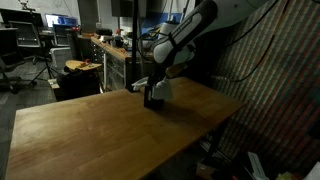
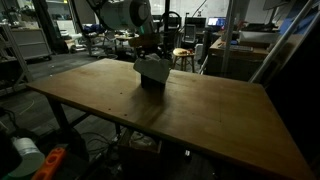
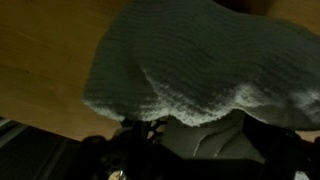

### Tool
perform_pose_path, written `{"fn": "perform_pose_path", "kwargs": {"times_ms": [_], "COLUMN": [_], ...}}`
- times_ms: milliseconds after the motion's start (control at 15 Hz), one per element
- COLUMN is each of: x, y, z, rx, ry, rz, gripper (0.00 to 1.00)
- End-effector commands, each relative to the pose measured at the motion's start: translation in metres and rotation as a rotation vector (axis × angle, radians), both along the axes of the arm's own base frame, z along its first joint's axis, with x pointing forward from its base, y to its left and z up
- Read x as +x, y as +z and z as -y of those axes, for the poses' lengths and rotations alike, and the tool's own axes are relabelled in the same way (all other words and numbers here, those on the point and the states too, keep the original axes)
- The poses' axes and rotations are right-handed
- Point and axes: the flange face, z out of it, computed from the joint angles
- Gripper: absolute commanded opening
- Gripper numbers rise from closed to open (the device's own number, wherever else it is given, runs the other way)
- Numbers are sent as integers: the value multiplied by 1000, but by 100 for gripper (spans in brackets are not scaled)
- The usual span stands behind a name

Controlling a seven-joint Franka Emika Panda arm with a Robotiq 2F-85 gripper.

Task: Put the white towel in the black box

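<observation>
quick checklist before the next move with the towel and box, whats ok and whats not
1. Towel at the gripper: ok, it fills the wrist view.
2. Grip on towel: cannot tell, jaws lost in the dark.
3. Gripper above box: ok in both exterior views.
4. Towel fully inside box: not ok, white shows above it.
5. Box standing on table: ok.
</observation>
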Motion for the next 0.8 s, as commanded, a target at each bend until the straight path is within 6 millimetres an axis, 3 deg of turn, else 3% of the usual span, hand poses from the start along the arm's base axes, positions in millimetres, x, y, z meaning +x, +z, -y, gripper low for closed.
{"fn": "perform_pose_path", "kwargs": {"times_ms": [0,733], "x": [-6,-14], "y": [14,69], "z": [-7,-12], "rx": [38,35], "ry": [-33,-44], "rz": [10,106], "gripper": [100,100]}}
